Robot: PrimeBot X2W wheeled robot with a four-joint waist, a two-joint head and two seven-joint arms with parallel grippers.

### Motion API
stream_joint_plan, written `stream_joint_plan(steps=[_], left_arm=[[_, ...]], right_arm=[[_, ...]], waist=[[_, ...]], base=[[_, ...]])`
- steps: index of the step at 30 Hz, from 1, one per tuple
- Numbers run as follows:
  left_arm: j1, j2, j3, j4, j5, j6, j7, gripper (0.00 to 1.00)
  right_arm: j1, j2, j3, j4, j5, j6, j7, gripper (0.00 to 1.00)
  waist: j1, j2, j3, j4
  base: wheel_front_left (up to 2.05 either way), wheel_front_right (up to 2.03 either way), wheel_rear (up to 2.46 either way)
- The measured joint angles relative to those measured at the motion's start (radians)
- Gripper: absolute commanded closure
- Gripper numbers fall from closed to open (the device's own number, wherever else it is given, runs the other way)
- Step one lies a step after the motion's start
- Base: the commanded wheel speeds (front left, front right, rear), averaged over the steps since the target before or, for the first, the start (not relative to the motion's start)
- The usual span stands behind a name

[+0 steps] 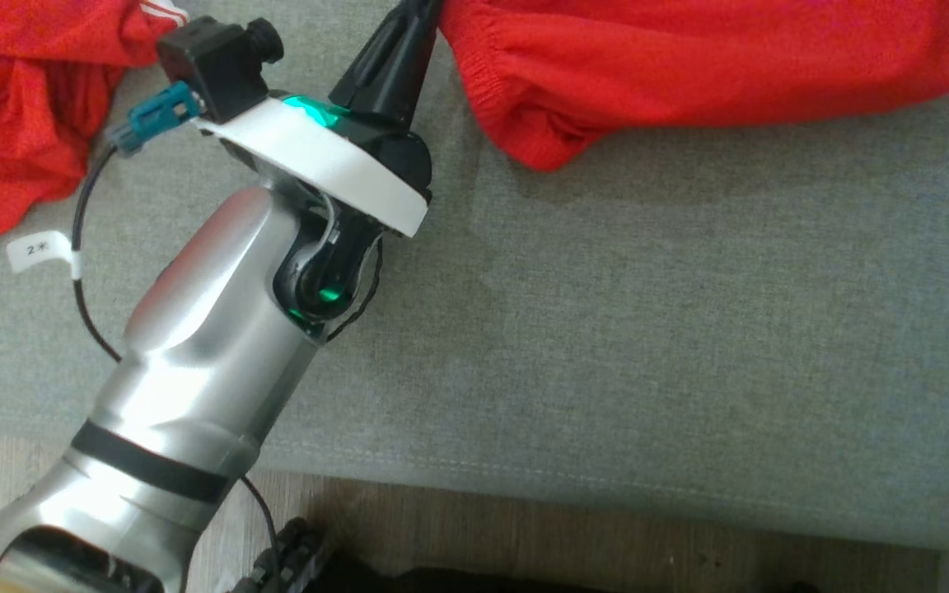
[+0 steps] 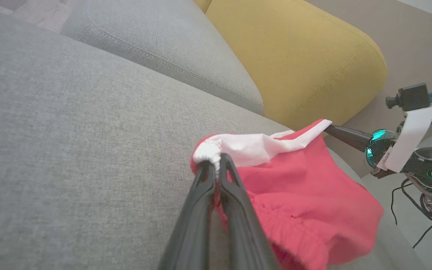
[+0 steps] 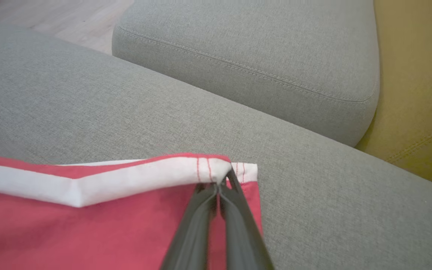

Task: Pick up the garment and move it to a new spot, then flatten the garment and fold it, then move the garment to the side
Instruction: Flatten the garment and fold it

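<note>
2 dark fingers [image 1: 388, 70] of the left end effector [image 1: 418, 12] reach to the top of the head view, pressed together on the edge of the red garment [image 1: 689, 66]. From there the garment spreads to the right over the grey sofa [image 1: 647, 329]. More crumpled red cloth [image 1: 13, 123] lies at the upper left, and whether it joins the rest cannot be told. A black cable [image 1: 79, 272] with a white label [image 1: 36, 249] loops beside the silver forearm [image 1: 194, 346], and wooden floor [image 1: 524, 527] shows below the seat edge.

From the left wrist, the left end effector [image 2: 216, 161] pinches a bunched white band [image 2: 253, 148] of the garment [image 2: 306, 202], which sags down to the right of the fingers. The band runs across to the right end effector [image 2: 330, 128], whose closed tips hold its far end. A yellow cushion [image 2: 306, 63] sits behind.

From the right wrist, the right end effector [image 3: 221, 183] is clamped on a corner of the white hem [image 3: 126, 180]. Red cloth [image 3: 107, 232] stretches to the left over the sofa seat [image 3: 88, 93], and the yellow cushion [image 3: 414, 93] stands at the right edge.
</note>
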Motion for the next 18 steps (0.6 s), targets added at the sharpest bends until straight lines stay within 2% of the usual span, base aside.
stream_joint_plan(steps=[1, 2, 3, 4, 5, 6, 12, 14, 17, 18], left_arm=[[0.002, -0.001, 0.001, 0.0, 0.008, 0.0, 0.0, 1.0], [0.004, -0.002, 0.001, -0.001, 0.016, 0.0, 0.0, 1.0], [0.007, -0.004, 0.003, -0.002, 0.022, 0.0, 0.0, 0.87], [0.013, -0.004, 0.007, -0.002, 0.026, 0.0, 0.0, 0.68], [0.02, -0.006, 0.015, -0.002, 0.032, 0.0, 0.0, 0.48], [0.029, -0.008, 0.027, -0.002, 0.035, 0.0, 0.0, 0.0], [0.084, -0.026, 0.102, -0.005, 0.122, 0.0, 0.0, 0.0], [0.119, -0.028, 0.154, -0.02, 0.203, 0.002, 0.0, 0.0], [0.196, -0.036, 0.221, -0.087, 0.37, 0.041, 0.0, 0.0], [0.196, -0.036, 0.221, -0.087, 0.37, 0.041, 0.0, 0.0]], right_arm=[[-0.001, 0.0, 0.012, 0.012, 0.001, 0.0, -0.023, 1.0], [-0.001, 0.0, 0.022, 0.026, 0.004, 0.0, -0.046, 0.94], [-0.002, 0.001, 0.028, 0.043, 0.012, 0.0, -0.068, 0.71], [-0.003, 0.001, 0.035, 0.061, 0.015, 0.0, -0.087, 0.05], [-0.003, 0.001, 0.038, 0.08, 0.015, 0.0, -0.11, 0.0], [-0.003, 0.002, 0.038, 0.099, 0.015, 0.0, -0.142, 0.0], [0.008, 0.03, 0.035, 0.172, 0.021, 0.0, -0.298, 0.0], [0.036, 0.043, 0.033, 0.188, 0.036, 0.0, -0.322, 0.0], [0.11, 0.056, 0.03, 0.217, 0.085, 0.0, -0.322, 0.0], [0.11, 0.056, 0.03, 0.217, 0.085, 0.0, -0.322, 0.0]], waist=[[-0.0001, 0.0, -0.002, 0.0], [-0.0001, 0.0, -0.005, 0.0], [-0.0001, 0.0, -0.008, -0.001], [0.0, 0.0, -0.012, -0.002], [-0.0001, 0.0, -0.015, -0.003], [-0.0001, 0.0, -0.019, -0.005], [-0.0001, 0.0, -0.06, -0.011], [-0.0001, 0.0001, -0.081, -0.014], [-0.0001, 0.0, -0.113, -0.018], [-0.0001, 0.0, -0.113, -0.018]], base=[[0.0, 0.0, 0.0], [0.0, 0.0, 0.0], [0.0, 0.0, 0.0], [0.0, 0.0, 0.0], [0.0, 0.0, 0.0], [0.0, 0.0, 0.0], [0.0, 0.0, 0.0], [0.0, 0.0, 0.0], [0.0, 0.0, 0.0], [0.0, 0.0, 0.0]])
